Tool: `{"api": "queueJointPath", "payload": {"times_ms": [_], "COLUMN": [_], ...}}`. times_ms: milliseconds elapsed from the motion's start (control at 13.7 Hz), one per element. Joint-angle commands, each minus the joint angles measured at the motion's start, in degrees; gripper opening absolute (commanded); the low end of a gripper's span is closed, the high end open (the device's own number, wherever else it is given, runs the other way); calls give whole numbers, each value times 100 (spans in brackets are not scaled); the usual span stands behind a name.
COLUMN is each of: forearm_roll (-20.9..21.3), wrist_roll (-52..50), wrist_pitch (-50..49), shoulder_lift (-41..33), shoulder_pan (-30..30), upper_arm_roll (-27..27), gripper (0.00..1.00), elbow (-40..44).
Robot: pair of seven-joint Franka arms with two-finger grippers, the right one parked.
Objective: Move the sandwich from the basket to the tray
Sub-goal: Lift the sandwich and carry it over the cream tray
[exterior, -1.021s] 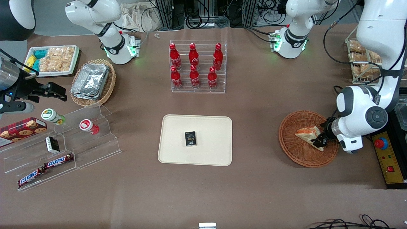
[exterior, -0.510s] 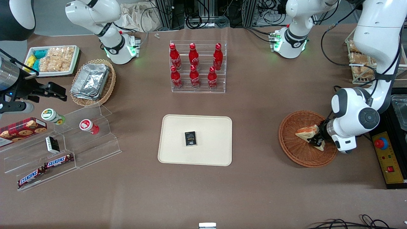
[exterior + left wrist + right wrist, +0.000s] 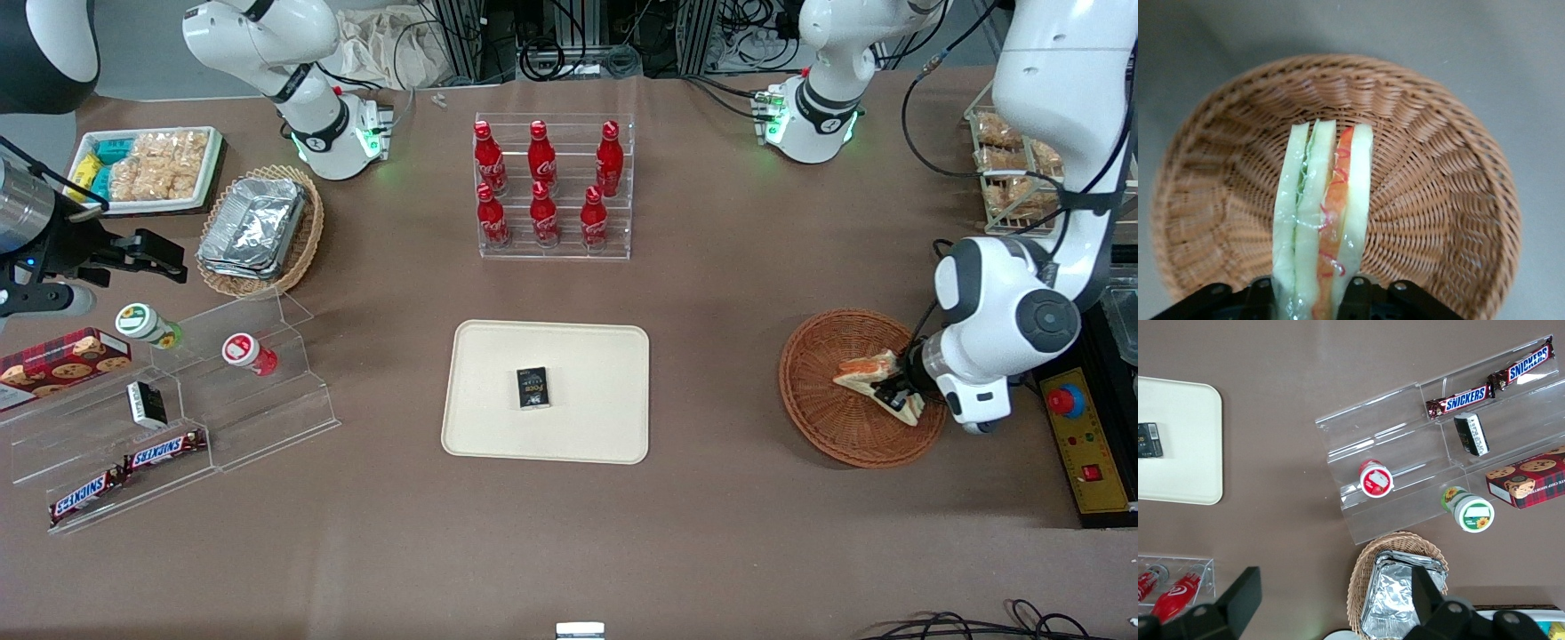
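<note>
Pinching the sandwich (image 3: 1321,220) by its wedge end, the gripper (image 3: 1313,293) is closed on it above the wicker basket (image 3: 1451,200) — soft bread, likely light and crushable; grip gently across the slices.

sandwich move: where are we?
Done: the claw has shut on the sandwich at its end toward the working arm. In hand: the sandwich sits over the basket, not yet carried clear. Left: move it to the tray, which holds only a small dark box, and release.
</note>
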Motion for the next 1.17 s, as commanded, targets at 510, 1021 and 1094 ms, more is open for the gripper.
{"api": "queueJointPath", "payload": {"times_ms": [510,1021,1094], "forearm_roll": [365,348,357], "wrist_roll": [839,946,920], "wrist_pitch": [-2876,-2227,-2077], "shoulder_lift": [531,2105,2254], "shoulder_pan": [-1742,-3055,-3177], "upper_arm_roll": [-484,-484,-484], "gripper": [0,0,0], "elbow": [3230,4286,4286]}}
